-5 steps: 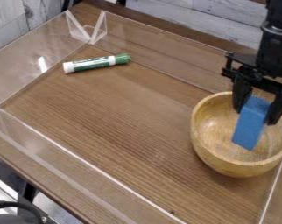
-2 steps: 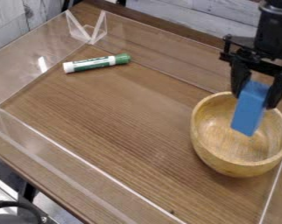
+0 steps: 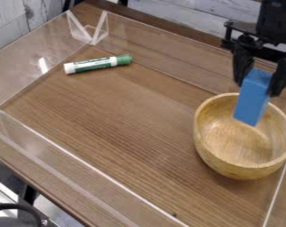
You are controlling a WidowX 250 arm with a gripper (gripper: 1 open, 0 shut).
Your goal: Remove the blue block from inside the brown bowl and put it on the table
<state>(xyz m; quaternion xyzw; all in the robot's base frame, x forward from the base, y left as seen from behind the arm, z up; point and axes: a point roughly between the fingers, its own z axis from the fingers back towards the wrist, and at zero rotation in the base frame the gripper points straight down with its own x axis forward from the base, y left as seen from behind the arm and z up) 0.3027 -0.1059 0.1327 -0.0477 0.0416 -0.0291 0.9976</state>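
A low clear acrylic wall (image 3: pixel 133 191) is seen along the nearest edge of the counter (image 3: pixel 122 106), a dark-brown wood-grain top that fills most of the view. Just behind that wall, at the right, the brown bowl (image 3: pixel 242 135) is set on the counter close to the right-hand acrylic edge; its thick rim and pale grain are lit, and no object can be seen in the visible part of its hollow. Above the bowl, the blue block (image 3: pixel 252 97) is held upright and slightly tilted, its lower end hanging over the bowl's interior near the level of the far rim, clear of the wood. Its upper end is clamped between the dark fingers (image 3: pixel 242 62) of the gripper (image 3: pixel 259 69), which is closed on the block and pointed straight down, with the black arm rising out of the top of the picture. Farther back and well to the left, a green-and-white marker (image 3: pixel 98 63) is laid on its side on the counter. Beyond it, a folded clear acrylic piece (image 3: pixel 89 27) is stood at the far corner.
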